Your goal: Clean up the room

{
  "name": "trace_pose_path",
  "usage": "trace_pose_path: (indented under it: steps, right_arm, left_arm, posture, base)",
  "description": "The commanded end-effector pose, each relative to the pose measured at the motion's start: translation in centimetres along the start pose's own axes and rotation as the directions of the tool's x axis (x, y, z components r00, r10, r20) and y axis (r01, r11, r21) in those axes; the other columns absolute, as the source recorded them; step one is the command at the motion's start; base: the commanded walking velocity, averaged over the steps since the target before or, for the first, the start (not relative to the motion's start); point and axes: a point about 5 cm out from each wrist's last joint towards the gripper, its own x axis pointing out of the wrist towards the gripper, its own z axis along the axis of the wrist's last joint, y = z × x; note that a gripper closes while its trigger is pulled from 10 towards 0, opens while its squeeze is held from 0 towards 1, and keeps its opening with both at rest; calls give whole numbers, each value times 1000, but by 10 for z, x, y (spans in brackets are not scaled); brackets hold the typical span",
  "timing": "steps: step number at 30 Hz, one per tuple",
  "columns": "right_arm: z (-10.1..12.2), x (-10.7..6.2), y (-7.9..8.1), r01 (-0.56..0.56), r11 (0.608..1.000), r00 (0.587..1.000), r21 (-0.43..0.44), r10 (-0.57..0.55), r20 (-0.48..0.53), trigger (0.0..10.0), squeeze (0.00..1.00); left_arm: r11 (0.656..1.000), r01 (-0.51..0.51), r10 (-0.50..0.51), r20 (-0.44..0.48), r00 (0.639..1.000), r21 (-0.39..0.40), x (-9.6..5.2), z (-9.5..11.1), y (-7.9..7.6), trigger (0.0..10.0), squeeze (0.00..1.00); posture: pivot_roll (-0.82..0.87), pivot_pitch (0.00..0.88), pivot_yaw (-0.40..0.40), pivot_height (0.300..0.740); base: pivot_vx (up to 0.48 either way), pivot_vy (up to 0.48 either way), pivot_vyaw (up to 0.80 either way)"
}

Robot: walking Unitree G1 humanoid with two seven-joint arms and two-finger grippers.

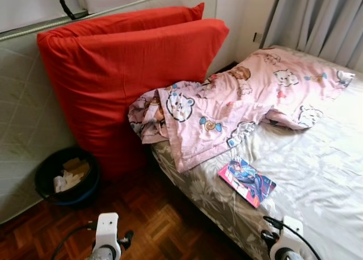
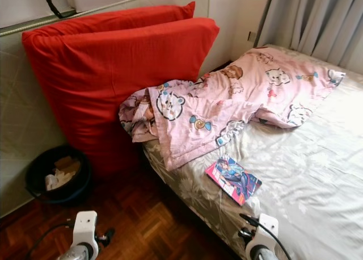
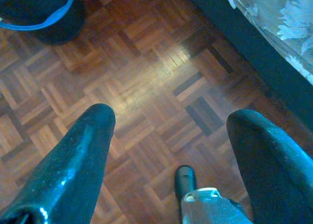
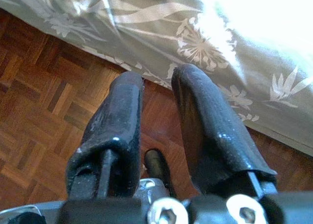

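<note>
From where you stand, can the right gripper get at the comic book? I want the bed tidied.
Probably yes. The comic book lies flat near the bed's edge, uncovered by the pink blanket, and the right gripper hangs low beside that edge with nothing between.

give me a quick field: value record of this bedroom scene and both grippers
bed: grey floral sheet, on the right
blanket: pink bear print, crumpled across the bed's head end
book: flat on the sheet near the bed edge
cushions: two red, leaning on an upright mattress
bin: dark, on the parquet floor, paper inside
left gripper: open over floor
right gripper: jaws narrowly apart, empty, at bed edge
</note>
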Motion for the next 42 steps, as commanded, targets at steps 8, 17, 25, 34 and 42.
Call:
trace_pose_path:
  steps: [8,17,25,34,42]
  right_arm:
    - [-18,-7,-4,-15,1000,1000,-15,15,-11,10000,0]
    - [-24,-11,-5,8,1000,999,5,-8,38,10000,0]
    - [41,4,41,-102,993,955,-52,113,274,10000,0]
    - [63,5,35,-118,991,932,-64,133,336,10000,0]
    - [77,4,40,-132,988,904,-81,154,398,10000,0]
  left_arm:
    - [1000,-5,5,-2,1000,0,-3,-7,5,10000,0]
    - [1000,10,-10,68,998,-4,0,7,3,10000,0]
    - [998,57,-55,234,971,-2,5,43,-14,10000,0]
    - [998,59,-68,435,898,35,2,81,-28,10000,0]
    - [998,61,-64,536,842,24,-6,98,-31,10000,0]
  posture:
    - [-89,0,24,740]
    - [-90,0,38,740]
    - [-101,0,43,740]
    - [-97,0,32,740]
    - [-96,0,28,740]
  base:
    - [0,165,-763]
    - [0,79,-589]
    - [0,0,0]
    - [0,-51,0]
    - [0,-168,0]
